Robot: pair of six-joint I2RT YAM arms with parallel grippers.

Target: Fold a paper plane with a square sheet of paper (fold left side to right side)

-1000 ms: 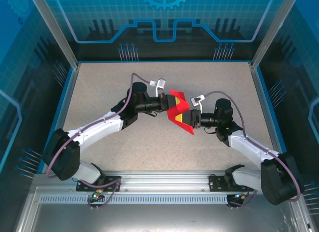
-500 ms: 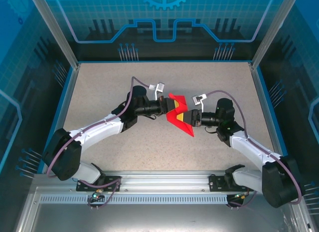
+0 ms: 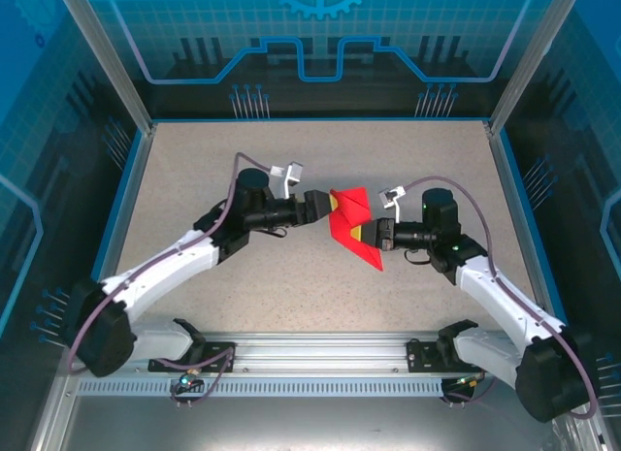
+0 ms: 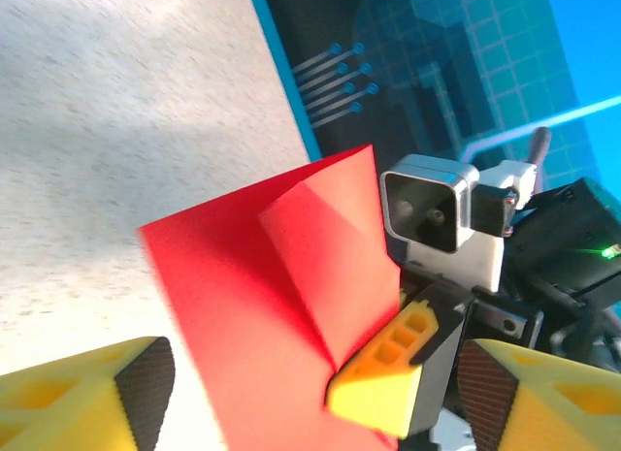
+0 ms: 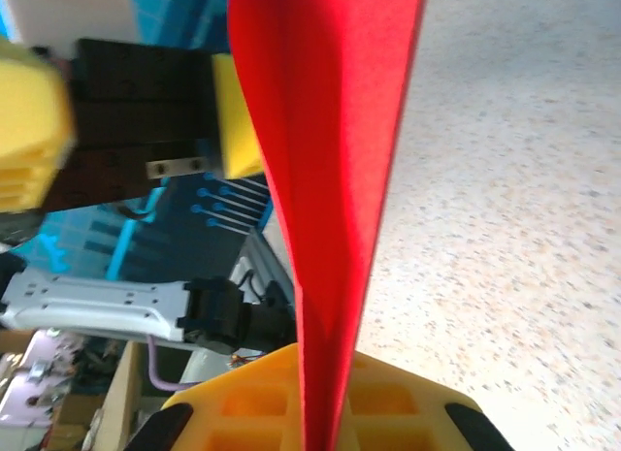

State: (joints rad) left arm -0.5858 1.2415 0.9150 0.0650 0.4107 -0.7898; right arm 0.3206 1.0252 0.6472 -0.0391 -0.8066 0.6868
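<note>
The square sheet of paper [image 3: 349, 221], bright red, is folded into a creased, pointed wedge and hangs above the middle of the table. My right gripper [image 3: 375, 237] is shut on its right lower edge. In the right wrist view the red sheet [image 5: 330, 131] rises edge-on from between my yellow fingers [image 5: 252, 412]. My left gripper [image 3: 318, 207] stands open just left of the paper, apart from it. In the left wrist view the paper [image 4: 262, 267] lies ahead between my spread fingertips [image 4: 107, 398], and the right gripper's yellow finger [image 4: 388, 373] pinches it.
The speckled beige table [image 3: 194, 179] has a blue rim and transparent blue walls [image 3: 320, 53] on three sides. A metal rail [image 3: 310, 349] with the arm bases runs along the near edge. The right wrist camera housing [image 4: 432, 209] faces the left gripper closely.
My left gripper has let go of the paper, opened and drawn back to the left. My right gripper has shut on the paper's right edge and now carries it alone.
</note>
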